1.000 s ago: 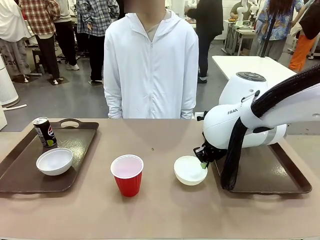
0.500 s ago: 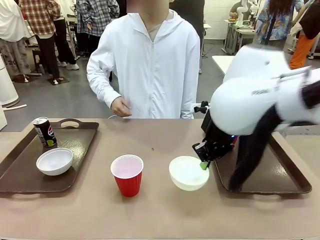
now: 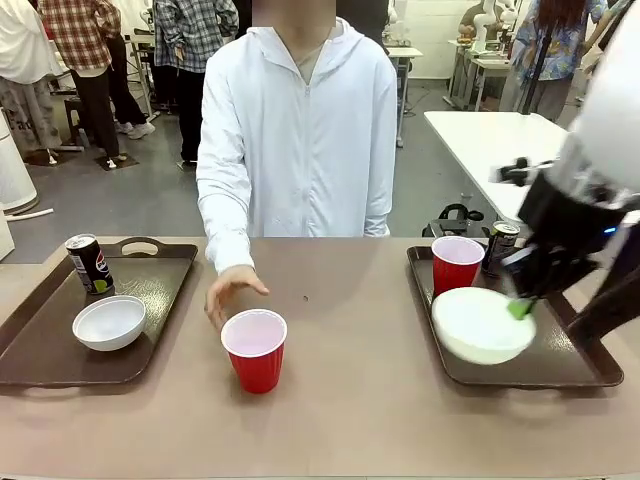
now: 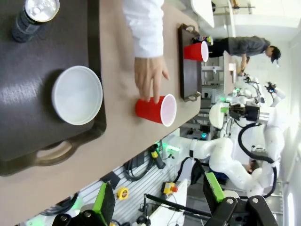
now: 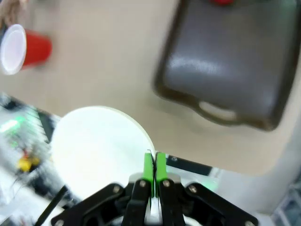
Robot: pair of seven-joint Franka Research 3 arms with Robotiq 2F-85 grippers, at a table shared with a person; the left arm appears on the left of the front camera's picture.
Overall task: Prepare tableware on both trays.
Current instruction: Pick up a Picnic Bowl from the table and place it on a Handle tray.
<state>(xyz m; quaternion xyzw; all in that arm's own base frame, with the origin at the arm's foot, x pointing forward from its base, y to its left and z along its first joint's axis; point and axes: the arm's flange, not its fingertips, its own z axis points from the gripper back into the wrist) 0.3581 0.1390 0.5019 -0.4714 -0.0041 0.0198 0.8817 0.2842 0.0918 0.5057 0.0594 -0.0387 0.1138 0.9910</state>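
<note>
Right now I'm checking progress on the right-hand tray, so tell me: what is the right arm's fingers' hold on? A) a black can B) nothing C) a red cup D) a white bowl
D: the right gripper has its green-padded fingers pinched shut on the rim of a white bowl, carried tilted over the right tray, where a red cup and a black can already stand.

Front camera sits between my arms, faces across desk (image 3: pixel 330 420) toward person at far side. Left wrist camera high, rolled sideways, looks down past my left tool (image 4: pixel 160 200). Right wrist camera close, blurred, looks down my right tool (image 5: pixel 154 165). All three share red cup (image 3: pixel 255 350) at desk middle.
</note>
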